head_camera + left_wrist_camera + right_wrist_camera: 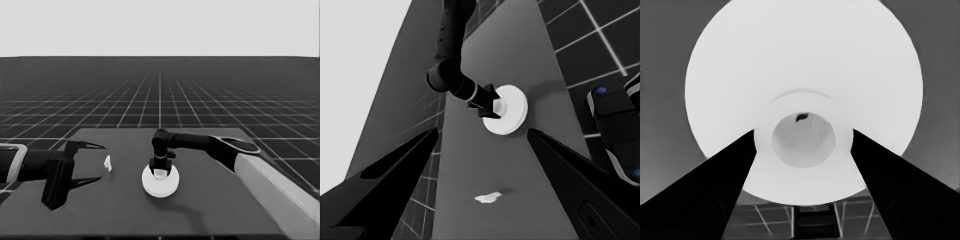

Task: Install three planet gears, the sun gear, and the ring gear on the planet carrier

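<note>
Soft, even light, one washed-out white

I see flat, diffuse light over the table [215, 210], and I can't make out a clear source. The larger round part [805, 60] glares almost featureless white in the right wrist view, with only faint grey shading marking its hub [802, 140]. In the left wrist view a weak, soft shadow lies just beside it. The pale band [160, 25] above the horizon is evenly bright
</note>
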Action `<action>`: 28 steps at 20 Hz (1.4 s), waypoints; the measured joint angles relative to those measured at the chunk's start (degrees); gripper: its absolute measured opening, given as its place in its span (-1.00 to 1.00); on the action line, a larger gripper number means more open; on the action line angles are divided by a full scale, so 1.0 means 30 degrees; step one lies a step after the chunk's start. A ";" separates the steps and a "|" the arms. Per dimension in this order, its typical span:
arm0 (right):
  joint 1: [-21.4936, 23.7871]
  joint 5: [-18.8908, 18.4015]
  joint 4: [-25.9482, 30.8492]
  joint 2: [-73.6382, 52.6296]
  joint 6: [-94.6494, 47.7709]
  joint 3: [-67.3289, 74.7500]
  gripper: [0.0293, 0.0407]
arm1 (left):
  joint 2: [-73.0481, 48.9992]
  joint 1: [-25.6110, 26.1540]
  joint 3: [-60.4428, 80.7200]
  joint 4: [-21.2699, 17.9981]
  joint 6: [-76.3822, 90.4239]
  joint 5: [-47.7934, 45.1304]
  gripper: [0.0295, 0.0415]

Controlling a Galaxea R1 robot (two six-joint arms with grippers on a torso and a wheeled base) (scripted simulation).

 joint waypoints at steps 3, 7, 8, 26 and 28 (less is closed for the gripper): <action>-0.0004 0.0001 0.0000 0.0001 0.0500 0.0001 -0.03 | 0.0000 0.0000 0.0000 0.0000 0.0000 0.0000 0.49; -0.0003 0.0001 0.0001 0.0001 0.1166 0.0001 -0.03 | 0.0000 0.0000 0.0000 0.0000 0.0000 0.0000 0.49; -0.0003 0.0001 0.0001 0.0001 0.1333 0.0001 -0.03 | 0.0000 0.0000 0.0000 0.0000 0.0000 0.0000 0.49; -0.0002 0.0001 0.0000 0.0001 0.4333 0.0000 -0.03 | 0.0000 0.0000 0.0000 0.0000 0.0000 0.0000 0.49; -0.0003 0.0001 0.0000 0.0001 0.4666 0.0000 -0.03 | 0.0000 0.0000 0.0000 0.0000 0.0000 0.0000 0.49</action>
